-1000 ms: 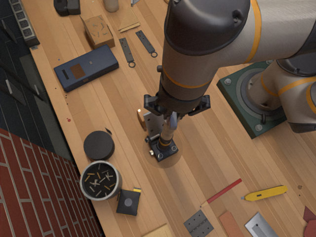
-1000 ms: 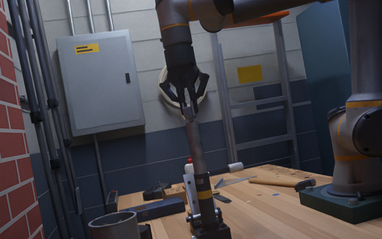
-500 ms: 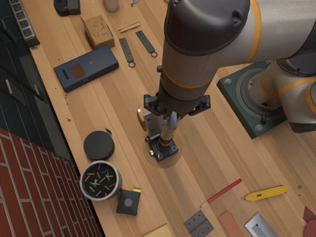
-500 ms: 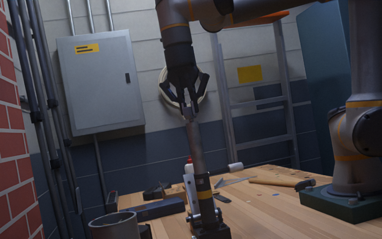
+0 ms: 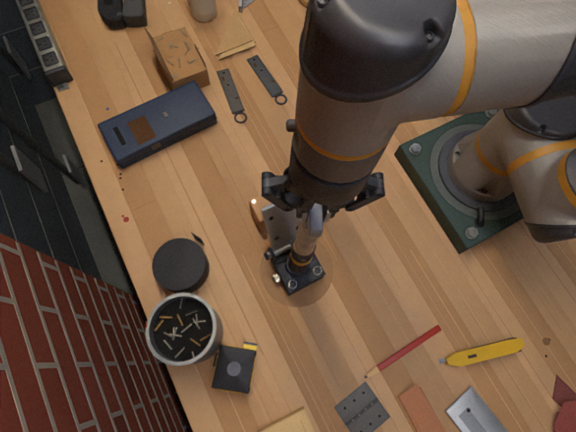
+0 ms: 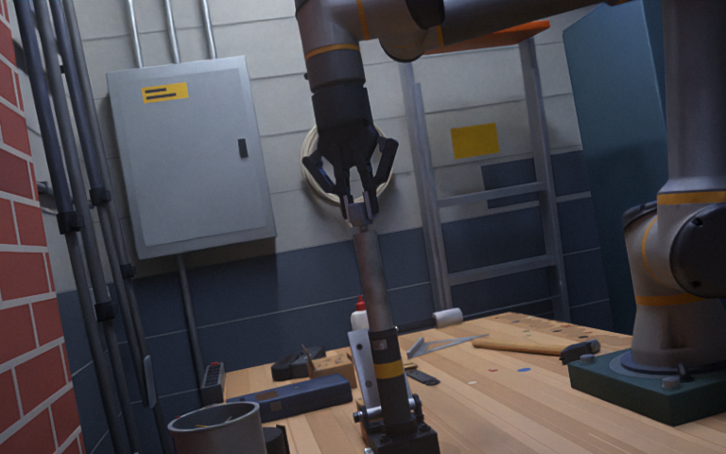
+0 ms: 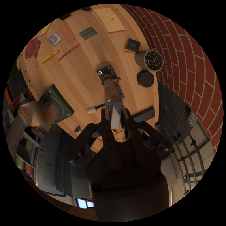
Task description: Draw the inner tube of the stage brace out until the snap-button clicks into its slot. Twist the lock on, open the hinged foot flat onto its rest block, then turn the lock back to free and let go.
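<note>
My gripper (image 6: 357, 210) hangs straight down over the top of the stage brace, around the grey end tab (image 7: 115, 112) of the inner tube (image 6: 370, 284); it is open and holds nothing. The tube stands drawn out, upright, from the dark outer sleeve with its yellow band (image 6: 389, 369). The sleeve is fixed to a dark base plate (image 5: 298, 276) near the middle of the bench. The grey hinged foot (image 5: 278, 228) stands upright against the sleeve, and a small wooden rest block (image 5: 257, 218) lies just behind it.
The robot's green base (image 5: 458, 179) is bolted to the bench right of the brace. A blue case (image 5: 157, 123), a black puck (image 5: 180, 264) and a can of screws (image 5: 183, 329) lie left. A red pencil (image 5: 404, 351) and a yellow knife (image 5: 484, 351) lie nearer.
</note>
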`<action>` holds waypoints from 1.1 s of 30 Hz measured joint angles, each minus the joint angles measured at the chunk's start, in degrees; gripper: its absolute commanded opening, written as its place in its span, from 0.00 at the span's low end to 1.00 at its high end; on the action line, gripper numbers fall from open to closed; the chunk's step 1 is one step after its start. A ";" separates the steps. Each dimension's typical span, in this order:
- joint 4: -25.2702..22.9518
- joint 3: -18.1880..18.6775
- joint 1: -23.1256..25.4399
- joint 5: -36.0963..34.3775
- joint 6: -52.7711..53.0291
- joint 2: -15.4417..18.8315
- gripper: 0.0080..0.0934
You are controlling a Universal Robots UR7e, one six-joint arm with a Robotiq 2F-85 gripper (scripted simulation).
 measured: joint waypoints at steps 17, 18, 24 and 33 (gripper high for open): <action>1.54 -1.43 0.00 0.00 0.00 -0.09 0.23; 1.79 -1.66 0.00 0.00 0.00 -0.11 0.23; 3.63 -3.45 0.00 0.00 0.00 -0.18 0.23; 7.03 -6.89 0.00 0.00 0.00 -0.15 0.23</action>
